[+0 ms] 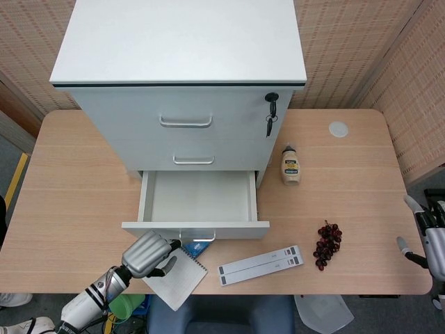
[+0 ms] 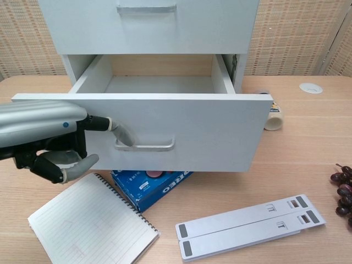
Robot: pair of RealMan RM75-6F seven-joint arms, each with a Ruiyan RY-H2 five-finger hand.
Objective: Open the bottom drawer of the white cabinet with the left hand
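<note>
The white cabinet (image 1: 181, 42) stands at the back of the table. Its bottom drawer (image 1: 198, 195) is pulled out and shows an empty inside. In the chest view the drawer front (image 2: 209, 132) fills the middle, with a metal handle (image 2: 146, 146) low on it. My left hand (image 2: 47, 137) is at the drawer's left end, one finger (image 2: 122, 134) hooked behind the handle and the others curled under. From the head view the same left hand (image 1: 147, 254) sits just below the drawer front. My right hand (image 1: 431, 240) hangs off the table's right edge, fingers apart, holding nothing.
A blue Oreo box (image 2: 148, 186) lies half under the drawer front, a spiral notebook (image 2: 91, 225) beside it. Two flat grey bars (image 2: 250, 223) lie to the right, grapes (image 1: 327, 243) beyond them. A sauce bottle (image 1: 290, 165) lies by the cabinet's right side. A key (image 1: 270, 115) hangs in the lock.
</note>
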